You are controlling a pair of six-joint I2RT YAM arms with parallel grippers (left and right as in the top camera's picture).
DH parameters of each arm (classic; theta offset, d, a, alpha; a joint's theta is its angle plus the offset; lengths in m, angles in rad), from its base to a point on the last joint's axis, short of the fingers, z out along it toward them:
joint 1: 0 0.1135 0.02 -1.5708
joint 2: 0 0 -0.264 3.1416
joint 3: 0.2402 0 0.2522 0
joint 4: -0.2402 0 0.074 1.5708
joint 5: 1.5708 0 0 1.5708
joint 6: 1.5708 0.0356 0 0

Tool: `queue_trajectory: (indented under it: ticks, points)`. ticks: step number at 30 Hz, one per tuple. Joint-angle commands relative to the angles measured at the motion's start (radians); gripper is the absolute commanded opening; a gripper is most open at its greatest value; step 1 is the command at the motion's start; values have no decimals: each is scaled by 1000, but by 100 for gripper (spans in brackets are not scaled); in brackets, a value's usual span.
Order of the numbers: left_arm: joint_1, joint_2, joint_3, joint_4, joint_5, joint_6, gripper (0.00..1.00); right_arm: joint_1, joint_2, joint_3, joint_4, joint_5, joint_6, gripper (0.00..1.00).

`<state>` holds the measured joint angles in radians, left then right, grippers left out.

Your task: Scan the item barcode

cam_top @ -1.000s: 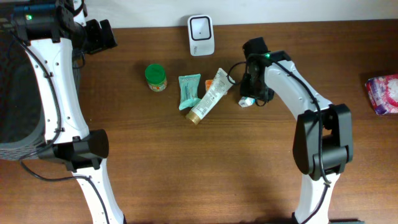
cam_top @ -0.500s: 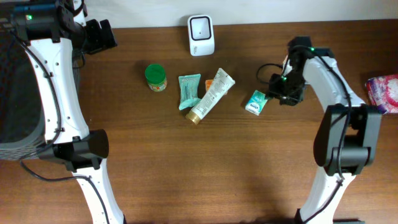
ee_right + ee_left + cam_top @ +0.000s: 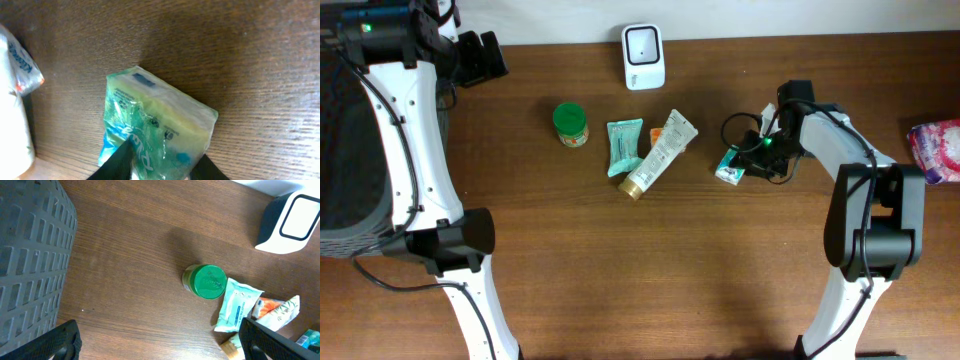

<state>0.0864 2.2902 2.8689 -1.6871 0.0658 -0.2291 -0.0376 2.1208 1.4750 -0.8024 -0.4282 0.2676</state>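
Note:
The item, a small green and yellow packet [image 3: 729, 166], lies on the wooden table right of centre. In the right wrist view the packet [image 3: 155, 120] sits between my right gripper's [image 3: 162, 162] two dark fingers, which press its lower edges from both sides. Overhead, the right gripper [image 3: 747, 160] reaches the packet from the right. The white barcode scanner [image 3: 644, 56] stands at the table's back edge, also seen in the left wrist view [image 3: 287, 222]. My left gripper [image 3: 160, 340] hangs wide open and empty over the far left corner [image 3: 480, 58].
A green-lidded jar [image 3: 570, 124], a teal pouch [image 3: 623, 145] and a white tube [image 3: 660, 152] lie left of the packet. A pink pack [image 3: 937, 152] sits at the right edge. A dark mesh basket [image 3: 30, 255] stands at the left.
The right arm swung off to the right, then came back to the packet from the right side, and its jaws have narrowed onto it. The left arm has not moved.

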Motion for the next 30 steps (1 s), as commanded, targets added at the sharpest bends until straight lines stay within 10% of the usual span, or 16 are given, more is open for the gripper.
queue_trajectory:
  ticks: [1, 10, 18, 30]
  points:
    - [2, -37, 12, -1, -10, -2, 99, 3, 13, -16, 0, 0, 3, 16]
    - [2, -37, 12, -1, -10, -2, 99, 3, 12, 12, 14, -189, -9, 4]
    - [2, -37, 12, -1, -10, -2, 99, 3, 12, 12, 59, -785, -369, 4]
    - [2, -37, 12, -1, -10, -2, 99, 84, 12, 12, 28, -962, -623, 4]
